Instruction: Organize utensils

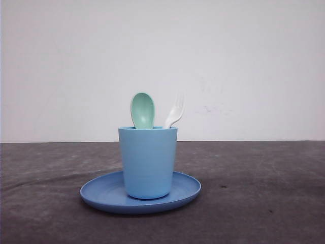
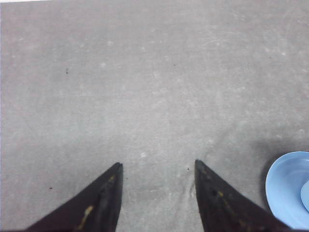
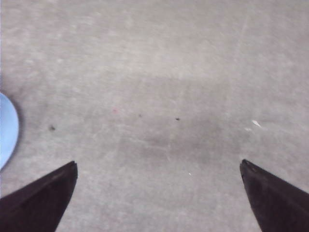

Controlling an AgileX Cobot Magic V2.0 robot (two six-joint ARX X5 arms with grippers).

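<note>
Front view: the spoon [image 1: 142, 109] and fork [image 1: 174, 113] are standing in the blue cup [image 1: 148, 161] on the plate [image 1: 101, 193]. Left wrist view: the left gripper [image 2: 158, 166] is hovering half-spread, empty. Right wrist view: the right gripper [image 3: 158, 164] is hanging wide apart.

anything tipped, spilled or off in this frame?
Nothing stands out. The cup stands upright on the plate, with the spoon and fork standing in it. Left gripper and right gripper are open over bare table.
</note>
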